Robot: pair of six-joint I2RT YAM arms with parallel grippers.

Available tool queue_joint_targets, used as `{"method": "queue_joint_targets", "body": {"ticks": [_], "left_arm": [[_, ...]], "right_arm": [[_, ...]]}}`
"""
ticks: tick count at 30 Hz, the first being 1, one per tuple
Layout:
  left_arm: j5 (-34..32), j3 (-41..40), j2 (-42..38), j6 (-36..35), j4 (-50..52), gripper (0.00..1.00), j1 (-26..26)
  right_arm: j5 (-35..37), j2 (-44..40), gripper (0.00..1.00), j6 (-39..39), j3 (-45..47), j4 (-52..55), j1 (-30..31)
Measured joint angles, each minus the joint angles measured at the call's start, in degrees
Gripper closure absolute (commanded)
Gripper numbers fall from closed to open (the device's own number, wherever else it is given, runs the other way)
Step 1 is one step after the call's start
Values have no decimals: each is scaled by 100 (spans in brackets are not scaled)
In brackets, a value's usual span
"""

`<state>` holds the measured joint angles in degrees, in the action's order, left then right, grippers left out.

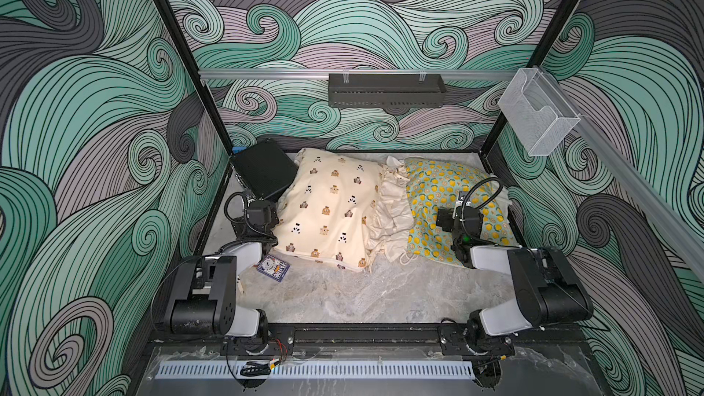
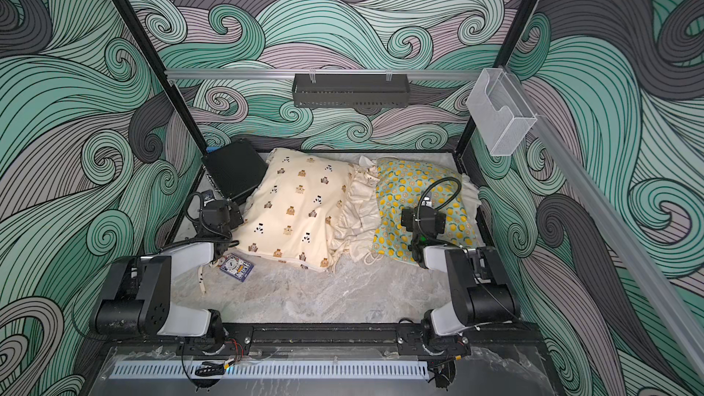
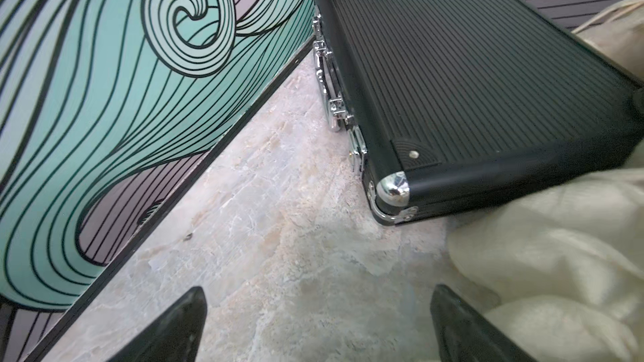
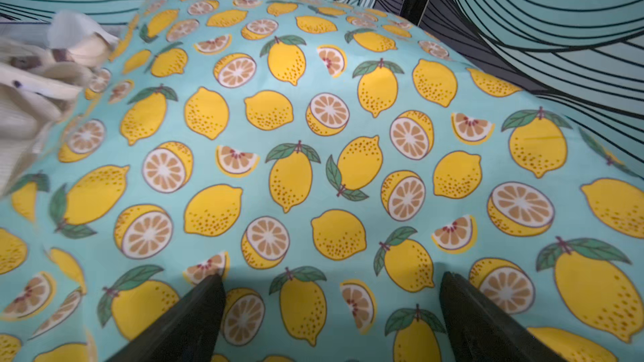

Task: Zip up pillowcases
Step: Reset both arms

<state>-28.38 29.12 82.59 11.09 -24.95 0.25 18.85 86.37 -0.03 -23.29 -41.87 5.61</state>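
My right claw (image 4: 332,280) hangs wide open, empty, low over the lemon pillowcase (image 4: 313,134). My left claw (image 3: 319,294), likewise, hovers above the table (image 3: 261,238) beside the neighbouring bear pillowcase (image 1: 327,207) (no zipper visible, so probably scouting for one). Beyond, a black case (image 3: 470,74) crowds its far corner.

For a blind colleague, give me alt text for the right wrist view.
A mint lemon-print pillowcase fills the view; the right gripper, jaws open and empty, is poised over it. Cream ruffles show at one edge.
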Motion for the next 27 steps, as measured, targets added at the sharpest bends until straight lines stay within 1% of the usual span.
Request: {"method": "queue_joint_targets", "body": {"ticks": [3,8,11,13,27], "left_arm": [[153,-197,46,-118,-446,1,-2],[468,-407,98,-315,-999,1,-2],[625,-575,409,-459,-1596,1,-2],[664,-553,479,-461,-1467,1,0],[745,-463,485,-463,-1486,2,2]], "right_arm": [[-254,138,1,-111,214,-568,-7],[-614,205,1,-120,197,-686,-155],[-715,203,1,-107,188,-723,-219],[-750,203,1,-107,188,-723,-225],[-846,203,1,-107,179,-719,-232]]}}
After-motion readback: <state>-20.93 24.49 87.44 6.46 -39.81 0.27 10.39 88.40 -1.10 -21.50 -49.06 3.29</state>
